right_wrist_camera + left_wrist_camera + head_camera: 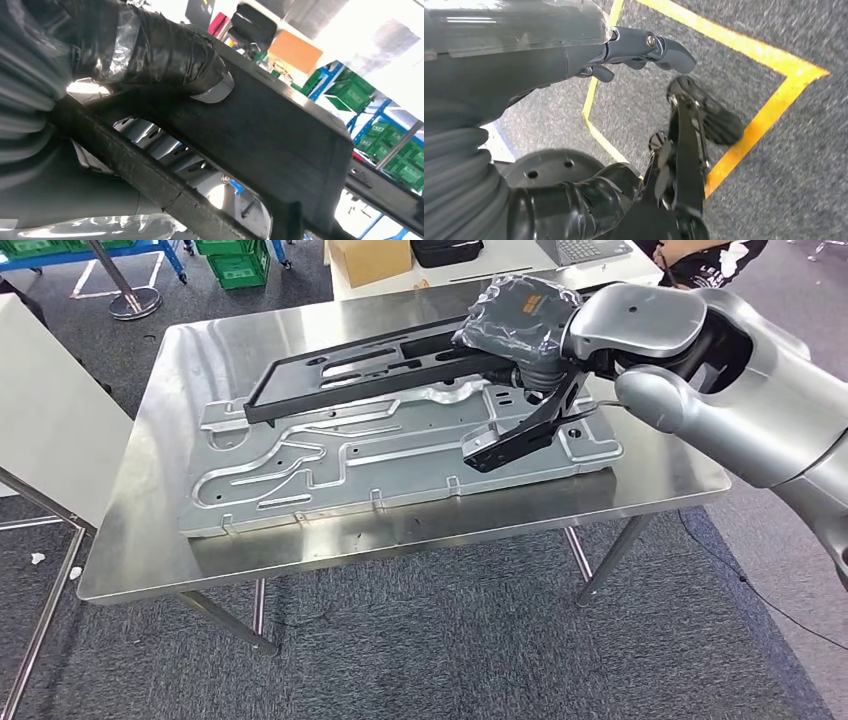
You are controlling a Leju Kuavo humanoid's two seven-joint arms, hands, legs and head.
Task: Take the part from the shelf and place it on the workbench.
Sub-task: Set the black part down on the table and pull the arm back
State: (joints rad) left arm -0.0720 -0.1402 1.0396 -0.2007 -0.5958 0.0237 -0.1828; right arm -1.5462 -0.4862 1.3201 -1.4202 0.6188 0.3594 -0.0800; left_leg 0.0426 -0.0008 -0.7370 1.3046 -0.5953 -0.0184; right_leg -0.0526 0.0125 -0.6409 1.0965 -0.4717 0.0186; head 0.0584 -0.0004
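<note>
Hands, entered from our left to our right: our left hand (644, 50) hangs at our side over grey carpet crossed by a yellow floor line (769, 112), fingers loosely apart and nothing in them, so we list it as idle. Item, workbench (140, 560): a steel-topped table on thin legs, standing straight ahead of us. Item, metal plate (300, 480): a large pressed silver panel lying flat across most of the bench top. Item, part (330, 375): a long black plastic frame with cut-outs, its left end held up above the metal plate, its right end raised and tilted. Our right hand (515, 325), wrapped in clear film, grips that raised right end; the right wrist view shows a wrapped finger (195, 65) pressed onto the black frame. A black bracket (515, 435) hangs below the hand, near the plate; we cannot tell whether it touches. Step judged in hand: the placing, nearly done, the shelf step being behind us. Next move, as we judge it: lower the part until it lies level on the plate, then loosen the fingers and lift the hand straight off without dragging the frame.
</note>
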